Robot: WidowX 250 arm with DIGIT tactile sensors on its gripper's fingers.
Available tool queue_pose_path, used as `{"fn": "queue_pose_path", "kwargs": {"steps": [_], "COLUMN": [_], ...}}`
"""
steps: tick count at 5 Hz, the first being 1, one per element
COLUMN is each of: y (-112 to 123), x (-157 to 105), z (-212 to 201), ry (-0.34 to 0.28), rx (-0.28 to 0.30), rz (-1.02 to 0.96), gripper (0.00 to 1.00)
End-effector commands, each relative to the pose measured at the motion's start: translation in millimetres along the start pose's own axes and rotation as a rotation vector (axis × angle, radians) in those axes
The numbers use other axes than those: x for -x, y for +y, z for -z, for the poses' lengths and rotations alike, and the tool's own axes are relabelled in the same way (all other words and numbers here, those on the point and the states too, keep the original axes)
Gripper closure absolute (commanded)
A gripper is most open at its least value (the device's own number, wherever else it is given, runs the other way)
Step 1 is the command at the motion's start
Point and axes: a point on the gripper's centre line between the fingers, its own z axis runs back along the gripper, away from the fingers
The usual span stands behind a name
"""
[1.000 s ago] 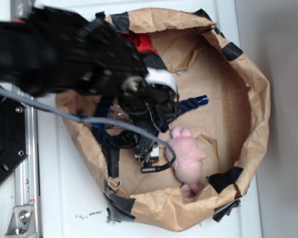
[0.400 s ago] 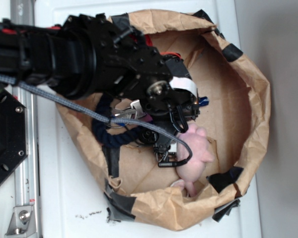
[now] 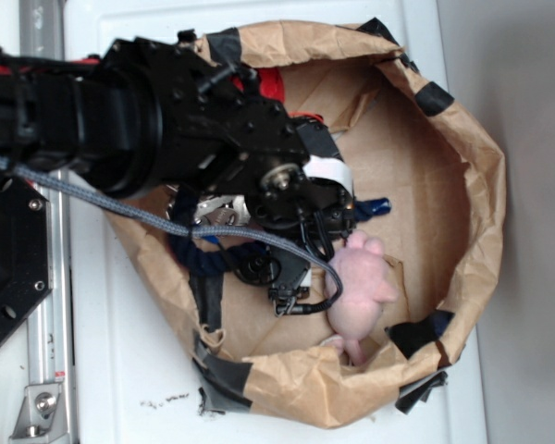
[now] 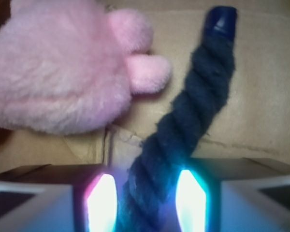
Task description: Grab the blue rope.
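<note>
The rope is straddled by the open pincer; the nearby plush could be nudged if closing drifts.

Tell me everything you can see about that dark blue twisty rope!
The thick, dark navy twisted rope looks fuzzy, like soft cotton strands wound together. One end has a shiny, brighter blue cap. It lies flat on the brown paper floor of the taped bag. In the wrist view it runs up between the gripper fingers, one glowing pad on each side, beside the fluffy pink plush toy without touching it. In the exterior view the black robot arm hides most of it; the capped tip pokes out.
</note>
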Motion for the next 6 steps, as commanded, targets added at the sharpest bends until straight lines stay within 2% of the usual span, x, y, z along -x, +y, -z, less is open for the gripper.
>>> {"fn": "queue_pose_path", "kwargs": {"steps": [1,2,3,4,5,6], "y": [-6,-1,13,11,5,4], "x": [-1,-9,-8,-13,-18,-18], "z": [-19,-65,-121,-171,-184,-179], "ry": [-0.012,-0.049,-0.067,-0.055,-0.019,-0.01], "rx": [-0.003,-0.037,-0.107,-0.115,-0.124,-0.127], "rz": [0.036,0.047,0.002,-0.053,-0.039,-0.042], "gripper": [1.0,1.0,1.0,1.0,1.0,1.0]}}
